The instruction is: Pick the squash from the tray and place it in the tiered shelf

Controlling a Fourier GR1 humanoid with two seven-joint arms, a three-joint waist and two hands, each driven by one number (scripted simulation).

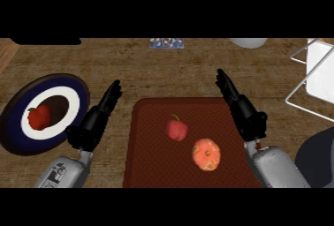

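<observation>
Head view: both hands' fingers are straight and hold nothing, the left hand (96, 119) just left of the dark red tray (149, 154), the right hand (241, 108) over its right edge. On the tray lie the orange squash (206, 154) and a red pepper (176, 129); the white tiered shelf (316, 77) stands right of it.

wooden counter (169, 70) carries a dark red tray (146, 167), a plate (13, 132), a white tiered shelf (313, 84).
</observation>
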